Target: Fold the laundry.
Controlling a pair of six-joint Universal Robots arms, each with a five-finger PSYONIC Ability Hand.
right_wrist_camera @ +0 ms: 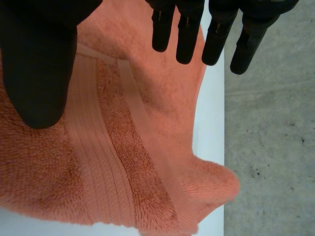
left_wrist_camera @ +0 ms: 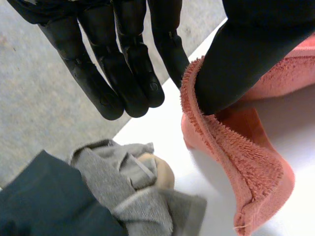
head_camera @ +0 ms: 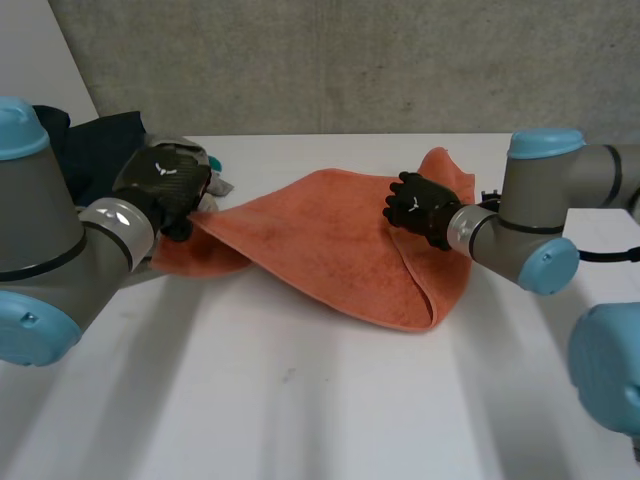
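- Head view: the salmon-orange terry towel (head_camera: pixel 330 250) lies loosely half-doubled across the far middle of the white table (head_camera: pixel 300 400). Your left hand (head_camera: pixel 165 185) is at its left corner and your right hand (head_camera: pixel 420 208) is over its far right part. That left corner sits just beside a heap of dark blue and grey clothes (head_camera: pixel 100 150). If you drag the corner further left, you may snag the heap or pull it into the fold. From here you cannot tell whether the right hand touches the towel.
- Left wrist view: the fingers (left_wrist_camera: pixel 133 78) are straight. The towel's fuzzy edge stands up between the nearest one and the thumb (left_wrist_camera: pixel 241 64), so it reads as a light pinch rather than a firm hold. A quick lift could let the edge slide out and the corner drop. How much cloth lies behind the thumb is hidden. A pale rounded thing (left_wrist_camera: pixel 161 171) tucked into the grey cloth of the heap is too covered to name.
- Right wrist view: the fingers (right_wrist_camera: pixel 187 34) and thumb (right_wrist_camera: pixel 39 73) are spread wide above the towel's woven band (right_wrist_camera: pixel 113 147), holding nothing. The towel's far corner (right_wrist_camera: pixel 211 182) lies at the table's edge, with a grey concrete surface (right_wrist_camera: pixel 270 147) beyond. A push that way could send it over. Whether the corner hangs past the edge is hard to make out.
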